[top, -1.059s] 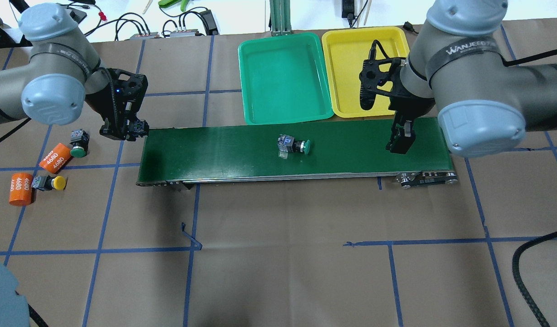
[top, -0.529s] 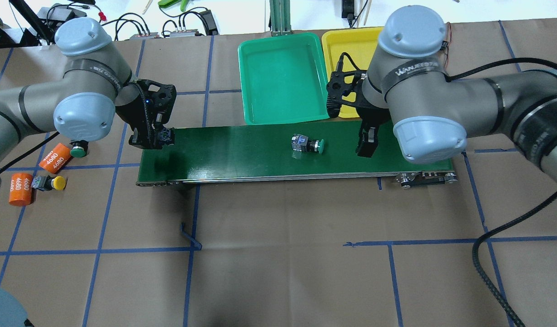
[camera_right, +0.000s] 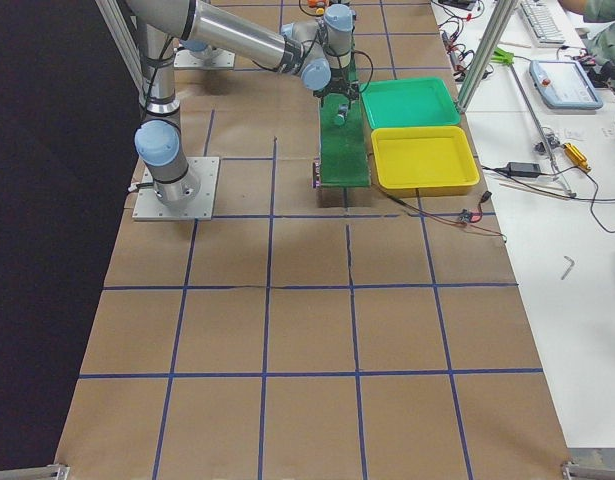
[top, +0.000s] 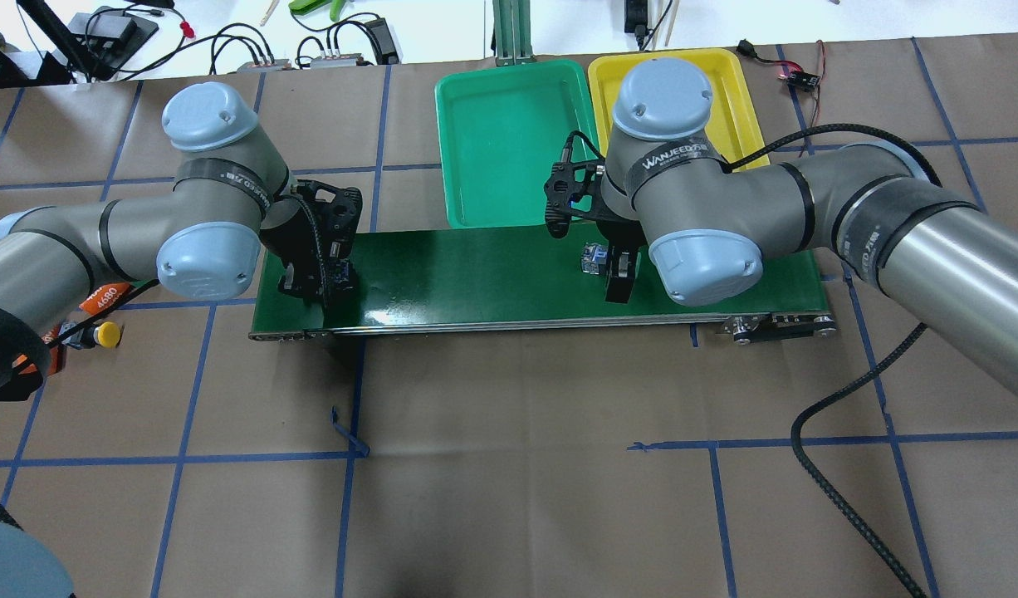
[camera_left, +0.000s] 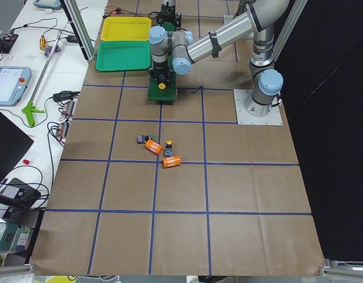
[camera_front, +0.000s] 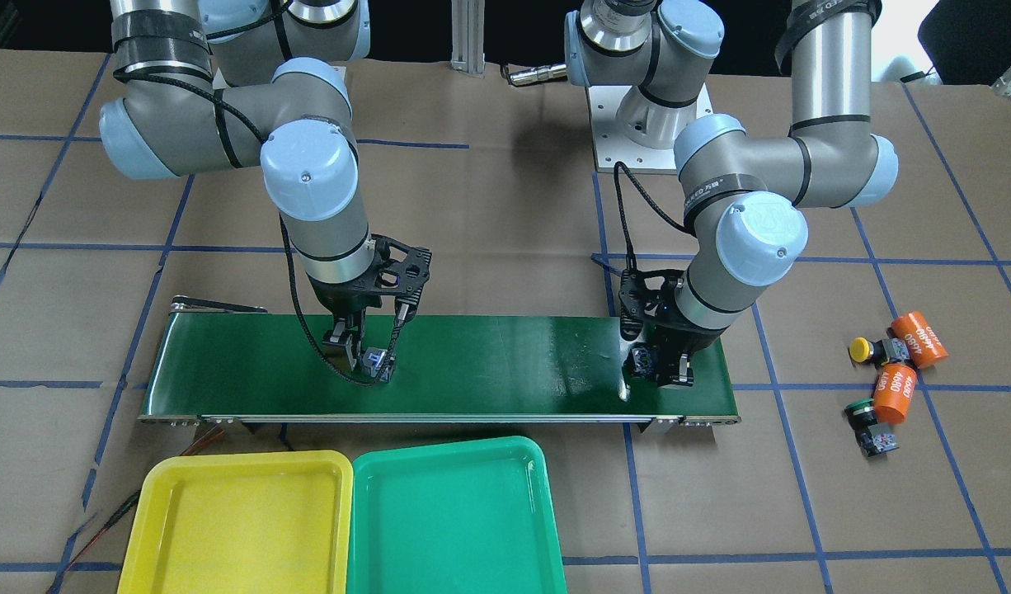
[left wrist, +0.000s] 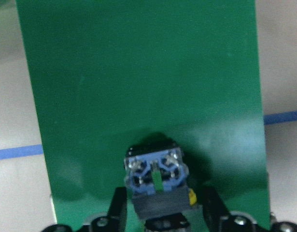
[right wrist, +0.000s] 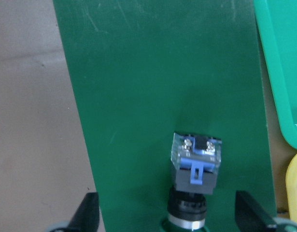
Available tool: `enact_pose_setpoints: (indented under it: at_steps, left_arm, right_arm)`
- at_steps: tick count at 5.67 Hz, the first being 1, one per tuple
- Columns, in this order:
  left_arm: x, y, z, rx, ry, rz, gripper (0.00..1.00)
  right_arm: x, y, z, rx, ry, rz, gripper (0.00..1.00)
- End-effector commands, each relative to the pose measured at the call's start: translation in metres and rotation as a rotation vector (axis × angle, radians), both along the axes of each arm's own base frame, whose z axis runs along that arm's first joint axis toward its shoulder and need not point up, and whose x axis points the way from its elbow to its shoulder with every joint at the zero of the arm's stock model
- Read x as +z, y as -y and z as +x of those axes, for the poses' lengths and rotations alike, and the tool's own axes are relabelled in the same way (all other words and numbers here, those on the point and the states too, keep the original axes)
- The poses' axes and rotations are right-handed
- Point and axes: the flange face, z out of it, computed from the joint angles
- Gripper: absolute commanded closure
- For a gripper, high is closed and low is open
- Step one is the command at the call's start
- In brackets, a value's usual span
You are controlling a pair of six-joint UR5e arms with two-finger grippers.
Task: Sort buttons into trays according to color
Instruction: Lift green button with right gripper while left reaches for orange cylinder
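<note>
My left gripper point(top: 322, 281) is shut on a yellow-capped button point(left wrist: 155, 171) and holds it low over the left end of the belt. My right gripper point(top: 613, 270) is open and straddles a green-capped button point(right wrist: 195, 164) that lies on the belt; its fingers stand wide on either side. That button also shows in the overhead view point(top: 593, 257). A second yellow button point(camera_front: 864, 350) and a second green button point(camera_front: 868, 417) lie on the paper beyond the belt's left end. The green tray point(top: 517, 141) and the yellow tray point(top: 729, 91) sit side by side behind the belt and hold nothing.
The long dark-green conveyor belt point(top: 476, 274) runs across the table's middle. Two orange cylinders marked 4680 point(camera_front: 922, 338) point(camera_front: 895, 393) lie among the loose buttons. Cables and tools lie on the white bench beyond the trays.
My left gripper has carried its button right, onto the belt's left end. The green button has moved right along the belt, and my right gripper has moved left over it.
</note>
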Motion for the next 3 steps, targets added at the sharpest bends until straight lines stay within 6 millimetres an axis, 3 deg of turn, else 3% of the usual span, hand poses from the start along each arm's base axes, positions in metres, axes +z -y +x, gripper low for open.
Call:
enact_pose_setpoints:
  at_steps: [1, 2, 3]
  left_arm:
    - [0.016, 0.005, 0.02, 0.042, 0.006, -0.024, 0.02]
    - [0.02, 0.008, 0.079, 0.158, 0.006, 0.014, 0.02]
    - [0.024, 0.01, 0.136, 0.265, 0.008, 0.0, 0.02]
  right_arm:
    - [-0.007, 0.009, -0.019, 0.043, -0.011, 0.011, 0.0]
    - [-0.009, 0.022, -0.054, 0.075, -0.013, 0.013, 0.0]
    - [-0.009, 0.03, -0.081, 0.09, -0.016, 0.016, 0.11]
